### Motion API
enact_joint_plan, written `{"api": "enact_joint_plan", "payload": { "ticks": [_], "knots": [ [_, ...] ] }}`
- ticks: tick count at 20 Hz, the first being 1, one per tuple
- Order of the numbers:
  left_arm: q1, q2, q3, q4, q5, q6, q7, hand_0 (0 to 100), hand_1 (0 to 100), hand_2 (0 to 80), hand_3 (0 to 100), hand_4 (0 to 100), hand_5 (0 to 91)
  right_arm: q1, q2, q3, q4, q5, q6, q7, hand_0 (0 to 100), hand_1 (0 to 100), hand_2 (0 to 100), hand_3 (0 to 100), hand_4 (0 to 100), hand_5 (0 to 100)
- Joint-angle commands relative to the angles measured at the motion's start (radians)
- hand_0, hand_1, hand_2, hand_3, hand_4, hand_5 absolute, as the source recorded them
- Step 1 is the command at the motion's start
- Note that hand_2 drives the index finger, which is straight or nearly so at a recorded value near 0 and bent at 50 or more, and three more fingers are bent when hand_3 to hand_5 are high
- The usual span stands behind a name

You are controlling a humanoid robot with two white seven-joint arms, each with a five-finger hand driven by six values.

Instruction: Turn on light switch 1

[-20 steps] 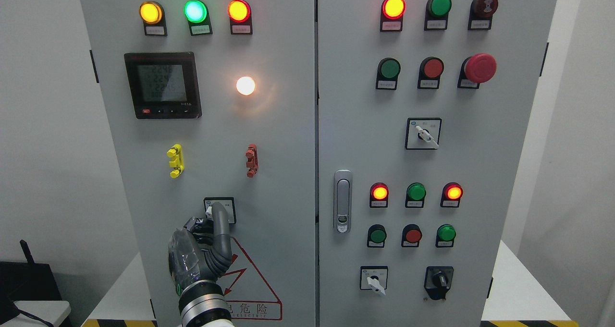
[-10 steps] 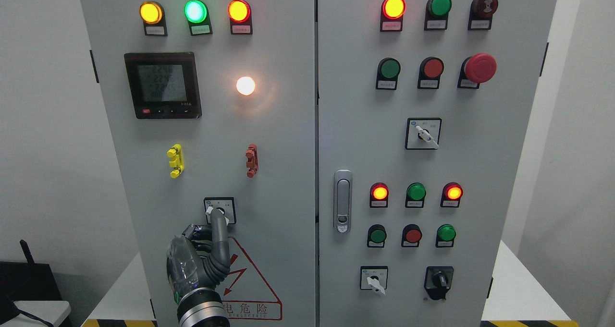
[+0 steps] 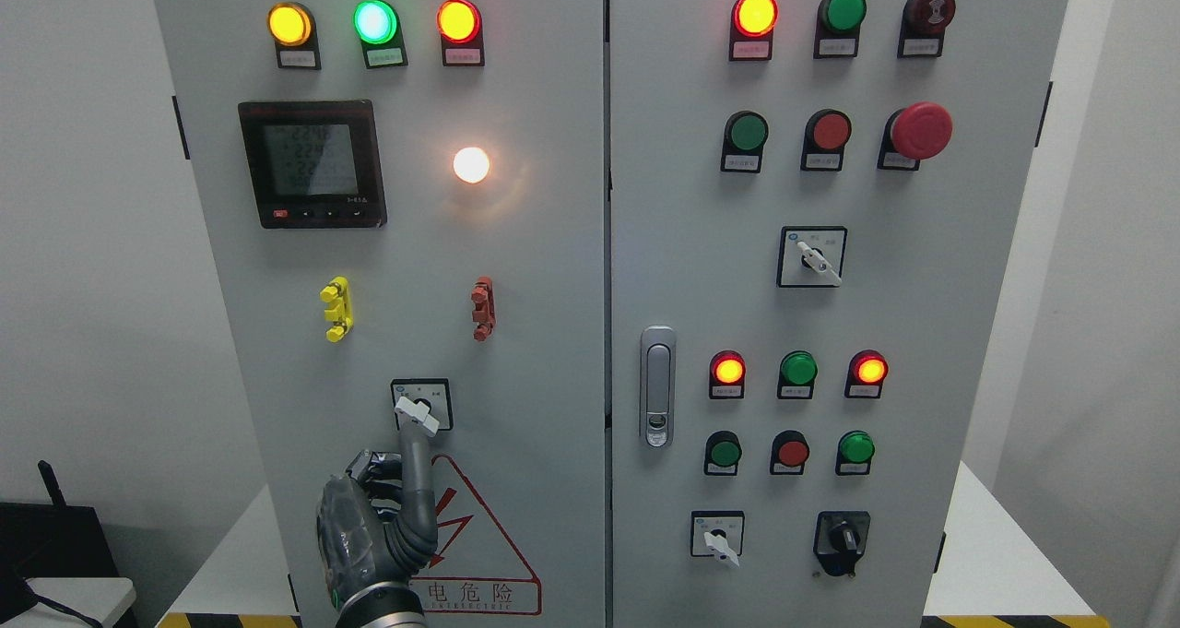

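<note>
**Left hand pointing just below light switch 1**

We see our left hand [image 3: 373,527] at the bottom of the left cabinet door [image 3: 544,268], directly below the rotary light switch [image 3: 420,406]. One finger [image 3: 415,467] is stretched straight up, its tip at or just under the switch's white handle; we cannot tell whether they touch. The other fingers are curled in, and the hand holds nothing. The handle is tilted, its upper end up and to the left. Above the switch, a round white lamp [image 3: 471,164] glows. Below the switch, partly behind our hand, a red warning triangle [image 3: 479,540] carries the characters "电危险" and small print ending in "ELECTRIC". The switch's own labels are too small to read.
</note>
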Motion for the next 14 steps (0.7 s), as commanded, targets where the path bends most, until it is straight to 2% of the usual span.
{"api": "enact_joint_plan", "payload": {
  "ticks": [1,3,5,9,12,14],
  "knots": [
    [0.178,0.009,0.027,-0.006,0.000,-0.156,-0.003,27,18,65.5,73,77,69.2,0.000,0.000,0.000,0.000,-0.017,-0.001,0.000,12,39,0,0,0,0],
    [0.261,0.015,0.064,0.000,0.018,-0.245,-0.009,26,19,65.8,74,78,67.3,0.000,0.000,0.000,0.000,-0.017,-0.001,0.000,12,39,0,0,0,0],
    [0.343,0.021,0.096,0.015,0.058,-0.329,-0.009,25,19,65.8,76,78,57.9,0.000,0.000,0.000,0.000,-0.017,-0.001,0.000,12,39,0,0,0,0],
    [0.498,0.043,0.228,0.080,0.120,-0.448,-0.021,25,19,58.4,79,78,45.6,0.000,0.000,0.000,0.000,-0.018,-0.001,0.000,12,39,0,0,0,0],
    [0.591,0.066,0.357,0.153,0.175,-0.521,-0.076,26,19,53.6,78,78,44.1,0.000,0.000,0.000,0.000,-0.018,-0.001,0.000,12,39,0,0,0,0],
    [0.625,0.077,0.441,0.215,0.206,-0.573,-0.125,26,19,45.8,70,71,36.9,0.000,0.000,0.000,0.000,-0.017,-0.001,0.000,12,39,0,0,0,0]
  ]
}}
